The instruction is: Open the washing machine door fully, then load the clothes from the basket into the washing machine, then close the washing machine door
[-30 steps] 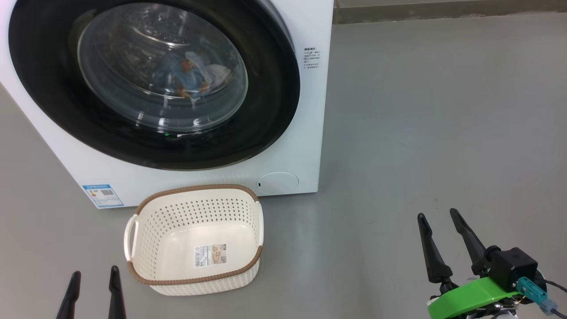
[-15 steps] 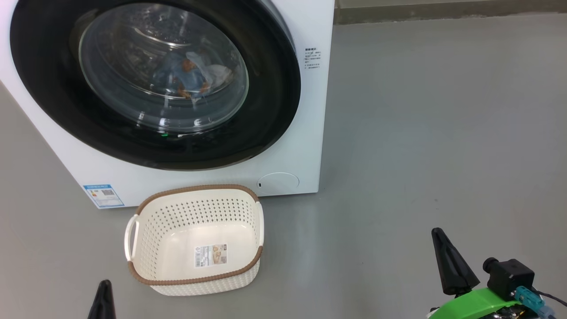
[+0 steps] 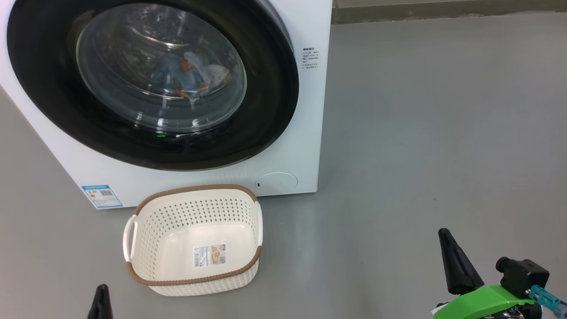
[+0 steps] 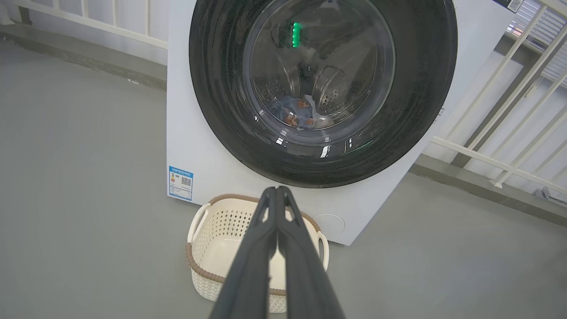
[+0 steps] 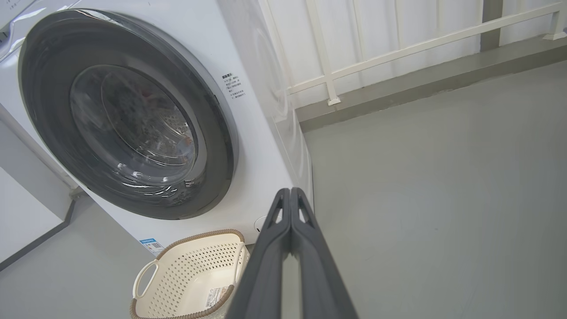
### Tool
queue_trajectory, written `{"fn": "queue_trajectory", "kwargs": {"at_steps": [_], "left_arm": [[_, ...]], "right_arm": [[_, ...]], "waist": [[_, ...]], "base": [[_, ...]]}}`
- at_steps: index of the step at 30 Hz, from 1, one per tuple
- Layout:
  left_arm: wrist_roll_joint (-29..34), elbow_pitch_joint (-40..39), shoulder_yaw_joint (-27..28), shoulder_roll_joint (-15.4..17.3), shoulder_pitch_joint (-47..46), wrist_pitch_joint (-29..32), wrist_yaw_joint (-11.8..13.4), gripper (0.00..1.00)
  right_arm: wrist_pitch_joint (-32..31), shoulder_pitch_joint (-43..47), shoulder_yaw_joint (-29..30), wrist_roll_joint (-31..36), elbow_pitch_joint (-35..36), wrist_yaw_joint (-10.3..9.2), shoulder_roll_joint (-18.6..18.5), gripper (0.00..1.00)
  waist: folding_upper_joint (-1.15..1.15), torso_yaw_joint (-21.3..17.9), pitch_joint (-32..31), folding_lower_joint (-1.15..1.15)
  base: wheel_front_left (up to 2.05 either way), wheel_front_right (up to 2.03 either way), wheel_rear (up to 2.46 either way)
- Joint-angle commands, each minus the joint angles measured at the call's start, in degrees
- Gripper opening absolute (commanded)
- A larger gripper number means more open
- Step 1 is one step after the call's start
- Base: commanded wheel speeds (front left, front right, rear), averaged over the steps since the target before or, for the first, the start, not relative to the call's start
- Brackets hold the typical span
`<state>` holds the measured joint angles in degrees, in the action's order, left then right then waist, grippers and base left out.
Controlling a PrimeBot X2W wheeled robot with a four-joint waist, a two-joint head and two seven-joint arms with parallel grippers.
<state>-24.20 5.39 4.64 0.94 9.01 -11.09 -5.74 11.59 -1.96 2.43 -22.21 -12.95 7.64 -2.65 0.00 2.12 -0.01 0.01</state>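
Left gripper: two dark fingers pressed together, empty.
Right gripper: likewise pinched flat, holding nothing.
Cream-white perforated plastic basket: just ahead of the left gripper, empty.
Light-blue bear-print clothes: beyond both grippers, in the steel drum.
Round black-rimmed glass washing machine door: closed, well ahead.
Risk: door may be unlatched and swing open; a left-arm sweep could knock the basket.

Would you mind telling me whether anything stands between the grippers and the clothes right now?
Yes: the washing machine door is shut, and the clothes lie inside the washing machine behind its glass. The left gripper and the right gripper, both shut, are outside, in front of it.
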Motion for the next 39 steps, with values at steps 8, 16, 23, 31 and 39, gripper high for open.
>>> {"fn": "queue_trajectory", "kwargs": {"at_steps": [8, 16, 23, 31, 39], "left_arm": [[-5.88, -0.35, 0.57, 0.88, -3.24, 1.48, -0.3, 0.0], [-10.98, 0.39, 0.68, 0.96, -4.22, 2.8, -0.42, 0.0], [-15.43, 1.04, 0.77, 1.04, -5.08, 3.95, -0.53, 0.0], [-19.9, 1.69, 0.87, 1.12, -5.94, 5.11, -0.63, 0.0], [-25.02, 2.43, 0.98, 1.2, -6.93, 6.44, -0.75, 0.0]], "right_arm": [[-1.6, -1.8, 0.36, -6.3, 1.08, -0.03, -0.16, 0.0], [-2.95, -2.0, 0.66, -11.53, 0.91, -0.04, -0.17, 0.0], [-4.13, -2.18, 0.93, -16.09, 0.75, -0.05, -0.17, 0.0], [-5.32, -2.35, 1.2, -20.68, 0.6, -0.06, -0.18, 0.0], [-6.67, -2.55, 1.51, -25.93, 0.42, -0.07, -0.18, 0.0]], "waist": [[0.0, -0.16, 0.01, -0.01], [0.0, -0.32, 0.03, -0.01], [0.0, -0.46, 0.04, -0.01], [0.0, -0.6, 0.05, -0.01], [0.0, -0.77, 0.07, -0.01]], "base": [[0.0, 0.0, 0.0], [0.0, 0.0, 0.0], [0.0, 0.0, 0.0], [0.0, 0.0, 0.0], [0.0, 0.0, 0.0]]}}
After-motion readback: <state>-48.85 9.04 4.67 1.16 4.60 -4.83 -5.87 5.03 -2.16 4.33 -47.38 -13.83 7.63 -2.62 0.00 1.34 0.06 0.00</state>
